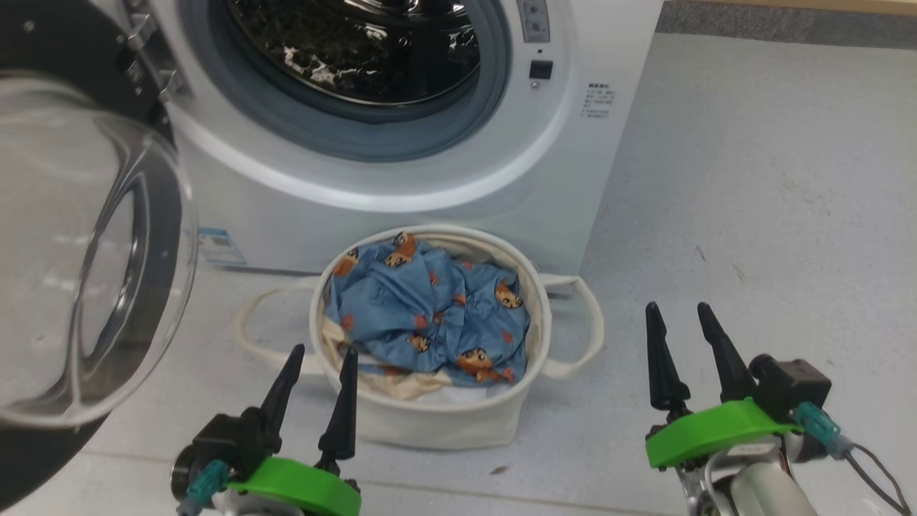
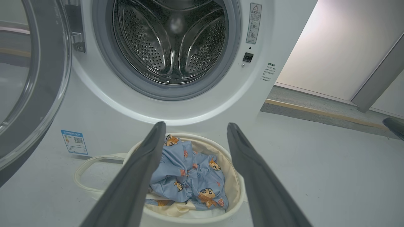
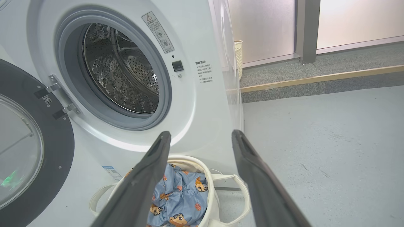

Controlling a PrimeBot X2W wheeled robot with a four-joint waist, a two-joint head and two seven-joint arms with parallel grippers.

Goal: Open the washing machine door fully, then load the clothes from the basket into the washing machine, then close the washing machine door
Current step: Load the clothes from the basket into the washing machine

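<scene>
The left gripper [image 1: 324,349] and right gripper [image 1: 677,306] are held wide, empty, at 7 and 4 o'clock of the cream canvas basket [image 1: 444,423] — a pale woven bin [image 3: 238,56] is added by the right wrist view

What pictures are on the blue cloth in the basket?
Orange-brown cartoon boy faces dot the crumpled blue cloth, clearest in the left wrist view.

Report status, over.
Both open, empty: left gripper, right gripper. The washing machine door open wide; clothes in basket, none loaded. No obstruction seen.
</scene>
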